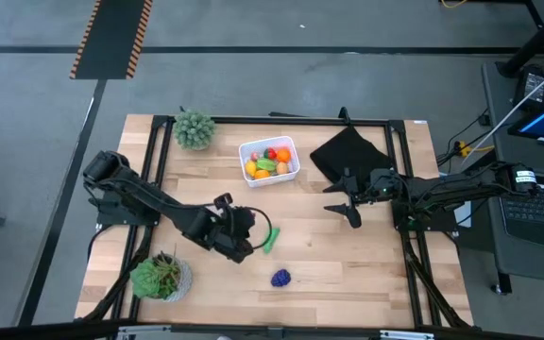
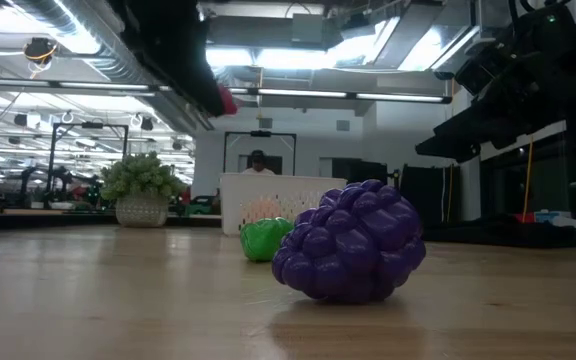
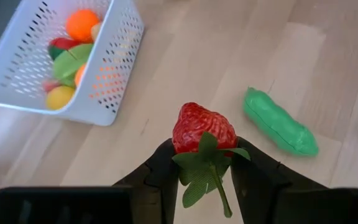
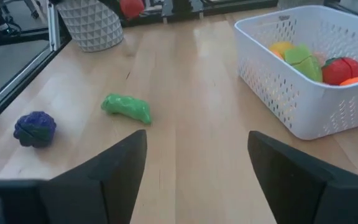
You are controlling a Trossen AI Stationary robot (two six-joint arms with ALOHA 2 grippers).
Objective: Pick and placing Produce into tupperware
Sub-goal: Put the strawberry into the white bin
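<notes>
While the left gripper (image 3: 205,163) pinches the strawberry (image 3: 202,127) at its leafy base, it looks light and stiff. The right gripper (image 4: 197,163) waits spread apart near the tub (image 1: 269,161).

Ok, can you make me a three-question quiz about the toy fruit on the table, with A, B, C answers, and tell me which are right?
1. Where is the purple grape bunch?
A. In the white tub
B. On the bare table
C. In a gripper

2. How many toys lie loose on the table, outside the white tub?
A. Two
B. Five
C. None

3. What is the left gripper doing?
A. Holding the strawberry
B. Hanging open and empty
C. Holding the green pea pod

Answers:
1. B, the grapes sit alone on the wood.
2. A, only the grapes and the pea pod lie loose.
3. A, the left wrist view shows the strawberry between its fingers. The right gripper waits open near the black cloth.
</notes>
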